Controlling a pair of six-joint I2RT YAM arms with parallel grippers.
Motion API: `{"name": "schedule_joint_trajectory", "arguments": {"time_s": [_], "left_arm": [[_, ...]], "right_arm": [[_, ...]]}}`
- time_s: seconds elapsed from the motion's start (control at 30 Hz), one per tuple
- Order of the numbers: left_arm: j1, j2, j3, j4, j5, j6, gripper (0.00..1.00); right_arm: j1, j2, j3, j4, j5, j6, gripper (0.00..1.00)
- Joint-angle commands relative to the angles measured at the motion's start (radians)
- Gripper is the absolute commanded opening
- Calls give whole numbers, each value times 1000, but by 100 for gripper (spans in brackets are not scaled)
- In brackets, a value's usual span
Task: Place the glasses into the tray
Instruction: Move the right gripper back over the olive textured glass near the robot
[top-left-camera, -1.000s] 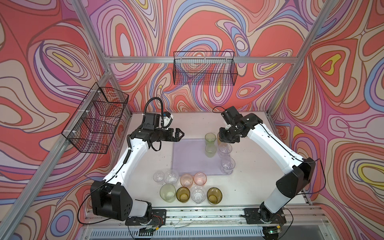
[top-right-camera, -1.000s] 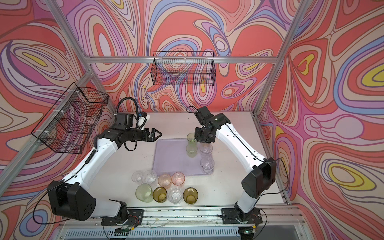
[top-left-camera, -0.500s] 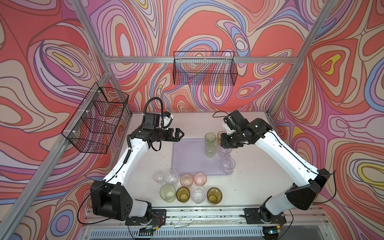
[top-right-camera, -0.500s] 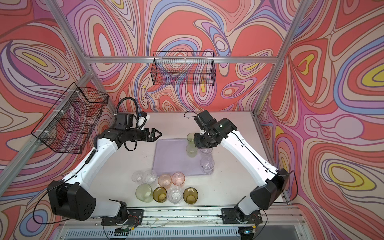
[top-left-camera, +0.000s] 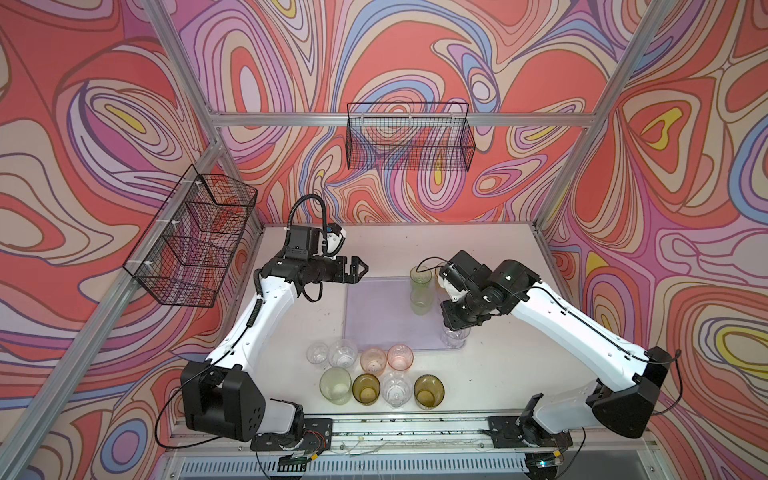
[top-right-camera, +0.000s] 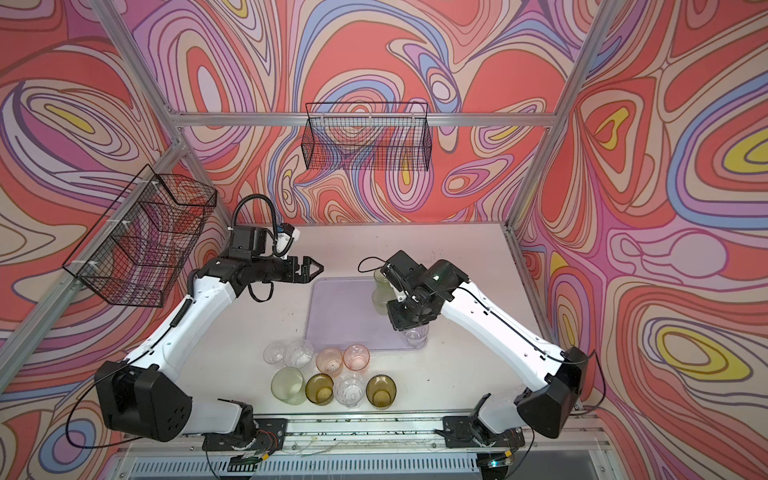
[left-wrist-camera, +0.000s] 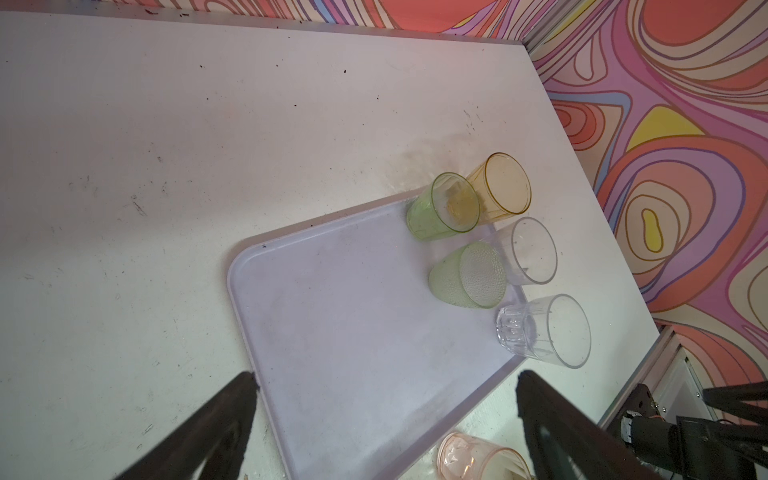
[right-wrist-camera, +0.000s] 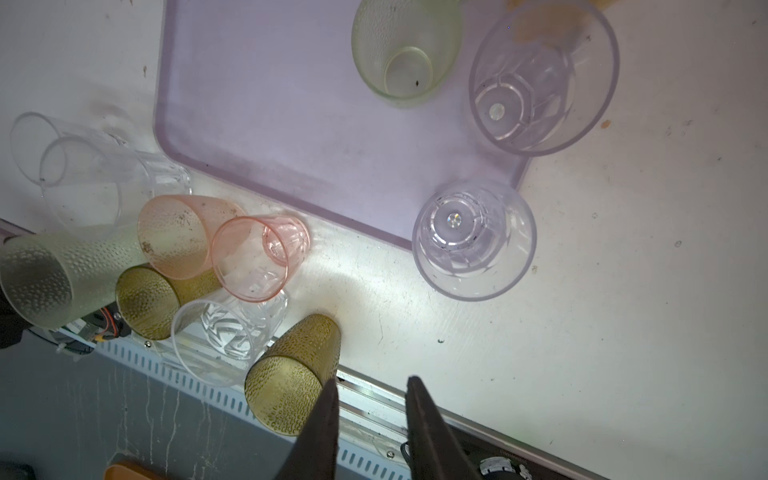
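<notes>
The tray (top-left-camera: 374, 316), a flat lavender rectangle with rounded corners and a low rim, lies at the centre of both top views on the white, scuffed table (top-left-camera: 498, 374), its edges square with the table's. Five glasses (top-left-camera: 420, 277) stand along its right side, each upright, long axis vertical, mouth up. They are a smooth pale green glass (left-wrist-camera: 436, 212), an amber glass (left-wrist-camera: 505, 189), a plain clear glass (left-wrist-camera: 530, 251), a dimpled green glass (left-wrist-camera: 463, 276) and a faceted clear glass (left-wrist-camera: 540, 332) at the near right corner. Whether the amber glass sits inside the rim cannot be told. Eight loose glasses (top-left-camera: 373, 360), clear, pink, dimpled green and dimpled olive, stand upright in two rows on the table just below the tray. The left claw (top-left-camera: 360, 269), upper left of the tray, points right, spread wide and empty. The right claw (right-wrist-camera: 371, 380) points down over the tray's right side, fingers slightly apart, gripping nothing.
</notes>
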Motion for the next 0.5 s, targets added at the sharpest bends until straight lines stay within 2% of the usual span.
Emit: {"name": "schedule_joint_trajectory", "arguments": {"time_s": [0.0,0.47], "left_arm": [[-2,5,1,-2,-3,16,100],[-2,8,3,-4,-4,19,100]], "right_arm": [[23,-30,-44,14,-23,-18,30],[122,-68,-207,98,-77,-19,31]]}}
